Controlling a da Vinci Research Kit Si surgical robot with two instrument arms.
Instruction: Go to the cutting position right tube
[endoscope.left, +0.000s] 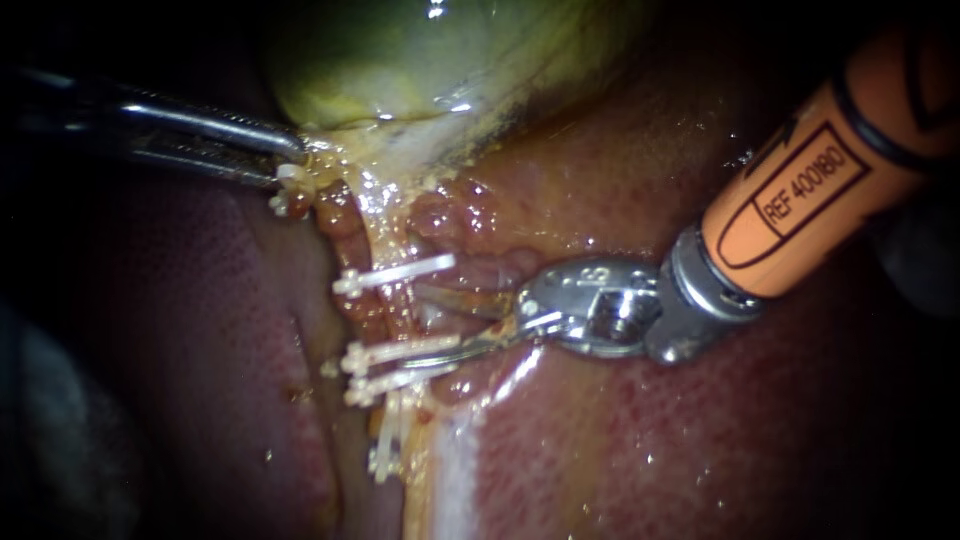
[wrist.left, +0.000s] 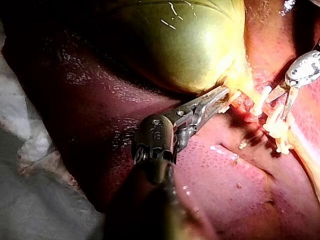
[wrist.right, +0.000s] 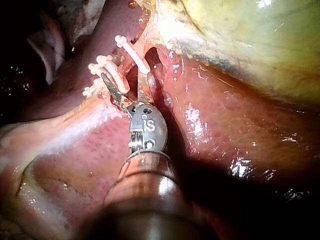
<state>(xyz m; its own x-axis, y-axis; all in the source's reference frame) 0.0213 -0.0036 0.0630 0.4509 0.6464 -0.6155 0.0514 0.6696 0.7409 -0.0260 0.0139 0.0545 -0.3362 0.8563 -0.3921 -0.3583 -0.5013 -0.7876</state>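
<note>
My right instrument (endoscope.left: 455, 328), on an orange shaft from the upper right, holds its two thin blades open. Its tips lie between the upper white clip (endoscope.left: 392, 275) and the two lower clips (endoscope.left: 398, 352), with a pale pink tube (endoscope.left: 428, 318) in the gap between the blades. I cannot tell whether they touch it. The right wrist view shows the same blades (wrist.right: 125, 90) spread among the clips (wrist.right: 107, 67). My left instrument (endoscope.left: 292, 165) enters from the left, jaws shut on yellowish tissue at the neck of the green gallbladder (endoscope.left: 400, 60), also seen in the left wrist view (wrist.left: 224, 96).
Red liver (endoscope.left: 650, 440) lies all around the tubes. A further clip (endoscope.left: 384, 452) sits lower on the pale strand, and a small one (endoscope.left: 288, 190) by the left jaws. White gauze (wrist.left: 30, 145) lies beside the liver behind my left instrument.
</note>
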